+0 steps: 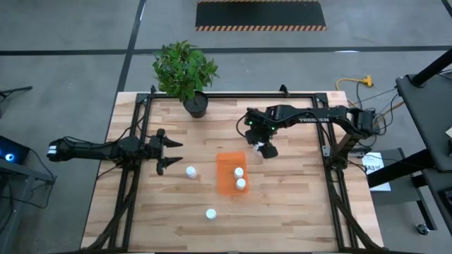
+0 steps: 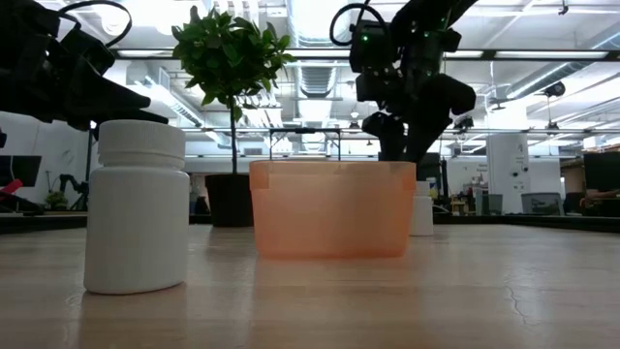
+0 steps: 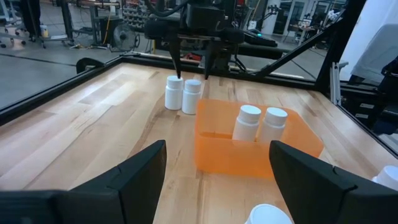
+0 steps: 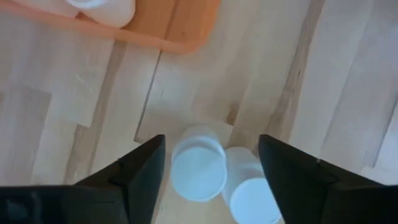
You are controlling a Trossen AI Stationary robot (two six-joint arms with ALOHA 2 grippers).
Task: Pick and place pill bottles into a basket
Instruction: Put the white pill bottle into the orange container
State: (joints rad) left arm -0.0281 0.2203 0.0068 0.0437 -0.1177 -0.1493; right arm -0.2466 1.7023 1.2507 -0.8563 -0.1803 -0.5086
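Fingers of the right gripper (image 4: 208, 180) stand spread above two upright pill bottles (image 4: 198, 169) just beside the orange basket (image 1: 229, 171), which holds two more. Left gripper (image 1: 169, 152) fingers spread, waiting near another bottle (image 1: 191, 171) on the surface (image 1: 296, 212).

Two pill bottles (image 1: 240, 178) stand in the basket (image 1: 224, 164); two more (image 3: 183, 94) stand behind it.

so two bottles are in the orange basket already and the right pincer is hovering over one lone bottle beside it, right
Nearly. The basket does hold two bottles, but the right pincer is above a pair of bottles, not a lone one. The right wrist view shows the two standing side by side on the table, just outside the basket's rim; the left wrist view confirms it.
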